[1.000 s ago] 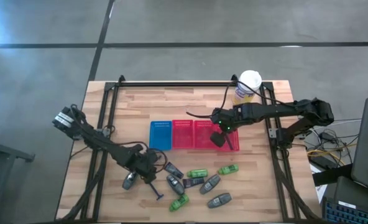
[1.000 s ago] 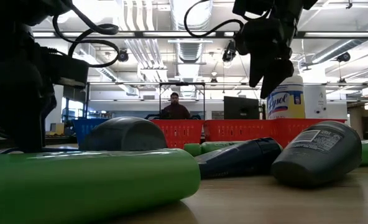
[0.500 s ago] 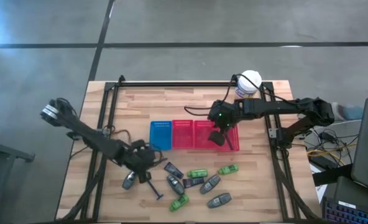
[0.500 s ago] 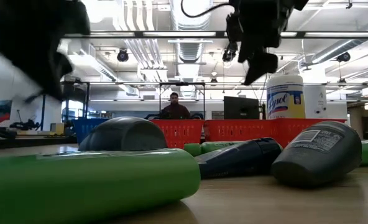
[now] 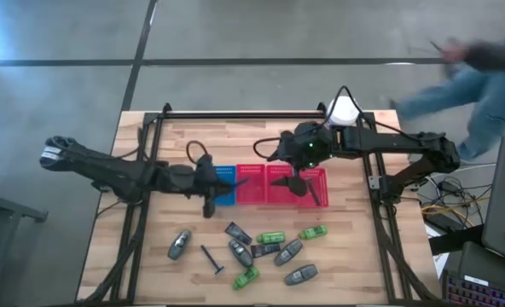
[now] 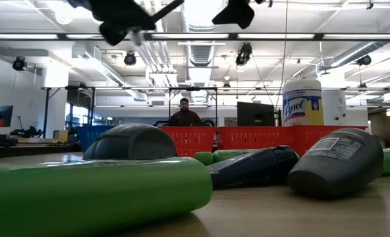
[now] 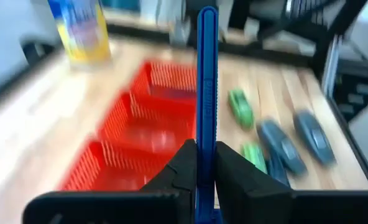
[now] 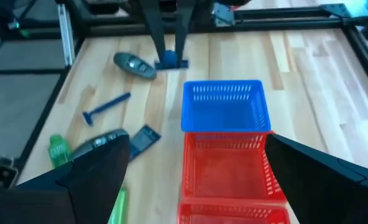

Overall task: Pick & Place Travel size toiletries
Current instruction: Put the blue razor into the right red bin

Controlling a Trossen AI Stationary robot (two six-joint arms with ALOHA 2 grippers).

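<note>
My left gripper (image 5: 211,184) hangs over the blue mesh tray (image 5: 221,196), shut on a thin blue razor (image 7: 207,74) that sticks out ahead of it. My right gripper (image 8: 196,180) hovers open above the red trays (image 5: 316,189) with nothing between its fingers. The other travel size toiletries lie flat on the wood near the front edge. They are a grey bottle (image 5: 178,245), a second razor (image 5: 211,258), green bottles (image 5: 271,237), dark packs and more grey bottles (image 5: 300,274). My left gripper pinches the razor's handle (image 7: 207,134) between its two fingers. The razor runs along the fingers and out past their tips (image 7: 187,155), with the bottom of its handle (image 8: 168,60) at the free end. The gripper points nearly level toward the table's right. The razor is lifted clear, above the blue tray.
A blue tray and three red trays stand in a row mid-table. A white-capped jar (image 5: 342,111) stands at the far right. A black frame (image 5: 252,113) rims the table. A person (image 5: 483,72) passes beyond the far right corner, and another (image 6: 185,113) is far behind.
My left gripper has risen from the near-left table top and swung toward the far edge, carrying the razor up over the blue tray and tipping toward level. My right gripper has risen above the red trays and rolled, staying open.
</note>
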